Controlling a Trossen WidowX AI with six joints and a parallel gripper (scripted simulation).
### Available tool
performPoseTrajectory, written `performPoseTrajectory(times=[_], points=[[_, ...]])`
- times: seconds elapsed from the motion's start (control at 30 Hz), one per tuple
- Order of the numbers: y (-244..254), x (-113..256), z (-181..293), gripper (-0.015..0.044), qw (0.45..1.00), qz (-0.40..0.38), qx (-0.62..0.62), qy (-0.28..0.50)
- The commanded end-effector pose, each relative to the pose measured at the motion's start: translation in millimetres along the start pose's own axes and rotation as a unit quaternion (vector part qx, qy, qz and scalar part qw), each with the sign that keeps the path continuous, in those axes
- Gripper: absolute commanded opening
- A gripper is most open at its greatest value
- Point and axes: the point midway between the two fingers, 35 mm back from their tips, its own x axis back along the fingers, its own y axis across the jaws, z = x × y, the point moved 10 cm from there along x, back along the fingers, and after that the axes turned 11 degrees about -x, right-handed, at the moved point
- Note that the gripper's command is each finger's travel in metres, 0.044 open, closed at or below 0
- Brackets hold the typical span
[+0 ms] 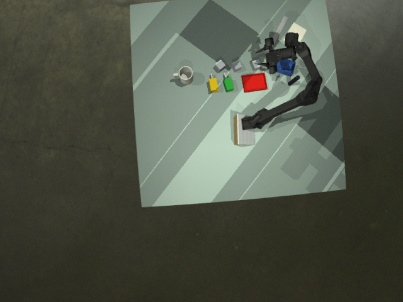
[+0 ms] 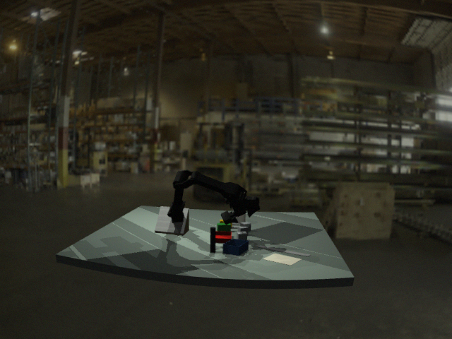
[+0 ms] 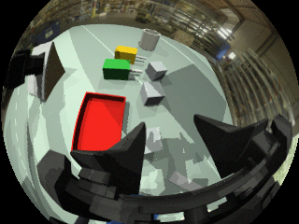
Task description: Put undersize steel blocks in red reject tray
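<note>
Three grey steel blocks stand in a row: the left block [image 1: 220, 65] [image 3: 156, 71], the middle block [image 1: 236, 65] [image 3: 152, 94] and the right block [image 1: 255, 64] [image 3: 153, 139]. Their bores cannot be made out. The green gauge [image 1: 228, 84] [image 3: 117, 69] lies near the middle block, its pins toward the row. The red tray [image 1: 254, 82] [image 3: 100, 121] is empty, beside the right block. My gripper [image 1: 257, 57] [image 3: 170, 121] is open and empty, raised above the table near the right block. In the overhead view, one finger partly overlaps that block.
A yellow gauge [image 1: 213, 84] [image 3: 126, 53] lies beside the green one, with a mug [image 1: 186, 75] [image 3: 149, 39] beyond. A blue bin [image 1: 286, 67] [image 2: 235, 247] and an upright black cylinder [image 1: 293, 80] [image 2: 212, 239] are near the arm. A cream card [image 2: 282, 258] lies flat.
</note>
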Motion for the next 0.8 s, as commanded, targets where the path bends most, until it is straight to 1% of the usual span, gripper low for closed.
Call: performPoseTrajectory(times=[0.0, 0.07, 0.17, 0.27, 0.33, 0.37, 0.4, 0.43, 0.77], points=[[-11, -58, -46, 0.0300, 0.984, -0.129, 0.120, 0.017], [-12, -86, -74, 0.0300, 0.962, -0.192, 0.189, 0.032], [-6, -125, -114, 0.0300, 0.909, -0.285, 0.300, 0.058], [6, -160, -151, 0.0300, 0.830, -0.370, 0.409, 0.085], [22, -183, -176, 0.0300, 0.760, -0.424, 0.482, 0.104], [30, -191, -186, 0.0300, 0.729, -0.444, 0.509, 0.111], [34, -196, -191, 0.0300, 0.710, -0.456, 0.525, 0.116], [36, -198, -193, 0.0300, 0.703, -0.460, 0.530, 0.117], [37, -198, -194, 0.0300, 0.703, -0.460, 0.530, 0.117]])
